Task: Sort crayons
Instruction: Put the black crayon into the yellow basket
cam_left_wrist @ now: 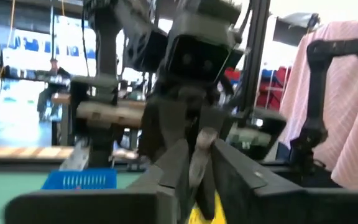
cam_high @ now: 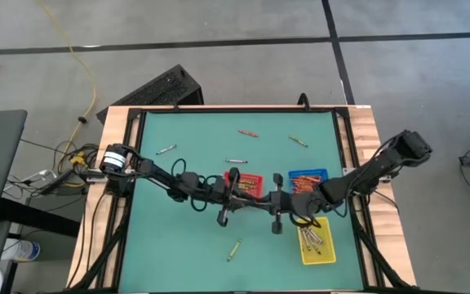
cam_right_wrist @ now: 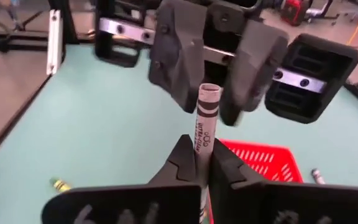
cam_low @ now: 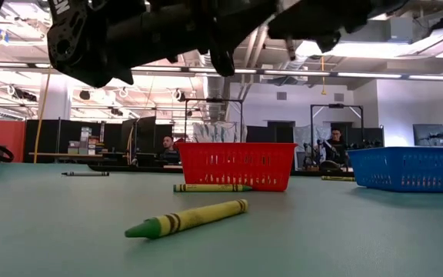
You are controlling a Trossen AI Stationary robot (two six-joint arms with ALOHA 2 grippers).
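The right gripper [cam_right_wrist: 202, 163] is pinching a grey crayon [cam_right_wrist: 205, 124] tight, and the left gripper [cam_right_wrist: 219, 74] is facing it with fingers a little apart. Crayons are already lying in the trays [cam_high: 315, 245]. Past them, loose crayons [cam_high: 247, 131] are waiting on the table [cam_high: 186, 253].

Left pincer [cam_left_wrist: 194, 165] fingers flank a grey crayon [cam_left_wrist: 199, 158] standing upright between them; contact not clear. The right pincer [cam_left_wrist: 194, 68] looms dark just beyond, facing it. A blue tray [cam_left_wrist: 79, 179] sits on the green surface [cam_left_wrist: 11, 180], yellow visible low between the fingers.
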